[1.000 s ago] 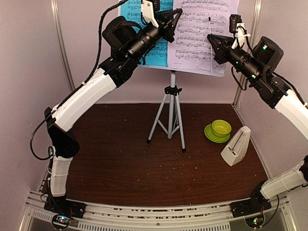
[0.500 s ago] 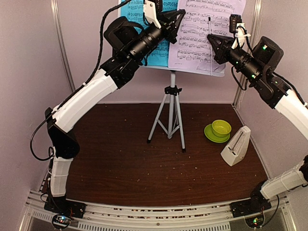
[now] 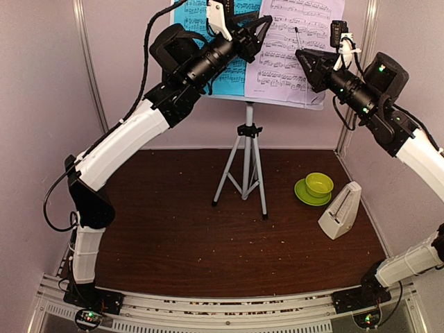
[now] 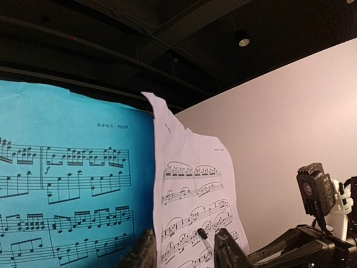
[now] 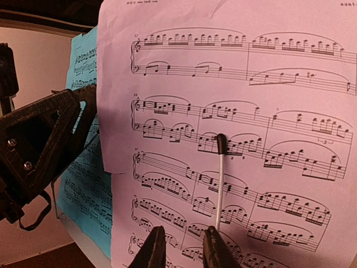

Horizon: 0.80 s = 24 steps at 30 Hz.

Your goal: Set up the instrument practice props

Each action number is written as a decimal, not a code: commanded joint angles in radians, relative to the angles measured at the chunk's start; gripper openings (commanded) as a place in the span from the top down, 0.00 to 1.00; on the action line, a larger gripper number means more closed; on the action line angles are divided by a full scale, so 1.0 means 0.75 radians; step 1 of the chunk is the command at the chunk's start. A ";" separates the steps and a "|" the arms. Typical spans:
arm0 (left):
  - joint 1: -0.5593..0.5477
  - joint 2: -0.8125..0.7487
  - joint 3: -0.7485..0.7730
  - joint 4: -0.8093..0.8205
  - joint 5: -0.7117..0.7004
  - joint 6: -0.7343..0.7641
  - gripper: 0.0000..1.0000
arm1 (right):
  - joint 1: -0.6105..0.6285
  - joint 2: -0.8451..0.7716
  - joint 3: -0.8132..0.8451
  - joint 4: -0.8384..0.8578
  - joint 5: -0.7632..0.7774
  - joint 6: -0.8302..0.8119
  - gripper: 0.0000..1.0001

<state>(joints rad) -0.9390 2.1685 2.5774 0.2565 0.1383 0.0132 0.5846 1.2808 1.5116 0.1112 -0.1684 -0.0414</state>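
The pale music-stand desk (image 3: 277, 103) stands on grey tripod legs (image 3: 248, 170) at the back centre. A cyan sheet (image 3: 229, 78) (image 4: 72, 178) leans on its left half and a lilac sheet (image 3: 277, 69) (image 5: 251, 84) on its right half. My left gripper (image 3: 258, 31) (image 4: 184, 251) is open, its jaws either side of the lilac sheet's left edge. My right gripper (image 3: 300, 57) (image 5: 183, 245) faces the lilac sheet with jaws a little apart. A thin white stick with a black tip (image 5: 221, 184) lies against the sheet, its lower end at the desk's bottom edge. The cream metronome (image 3: 341, 211) stands on the table at the right.
A lime-green cup (image 3: 319, 184) on its saucer (image 3: 303, 194) sits right of the tripod, just behind the metronome. Pale walls close in on both sides and the back. Crumbs dot the brown tabletop (image 3: 173, 222).
My left gripper has opened, and the lilac sheet's left edge has shifted right. The stick's tip has tilted left as my right gripper opened slightly.
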 commanded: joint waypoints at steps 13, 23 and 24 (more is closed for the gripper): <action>-0.011 -0.244 -0.271 0.053 -0.011 0.084 0.18 | 0.008 -0.110 -0.015 0.010 0.059 -0.008 0.44; -0.010 -0.599 -0.775 0.069 -0.142 0.080 0.02 | 0.008 -0.238 -0.018 -0.251 0.215 0.027 0.06; -0.010 -0.628 -0.821 0.066 -0.166 0.069 0.02 | 0.007 -0.255 -0.022 -0.288 0.244 0.034 0.06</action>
<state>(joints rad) -0.9447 1.7821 2.0747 0.2668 0.0822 0.0795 0.5850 1.1328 1.5009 0.0181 -0.0734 -0.0414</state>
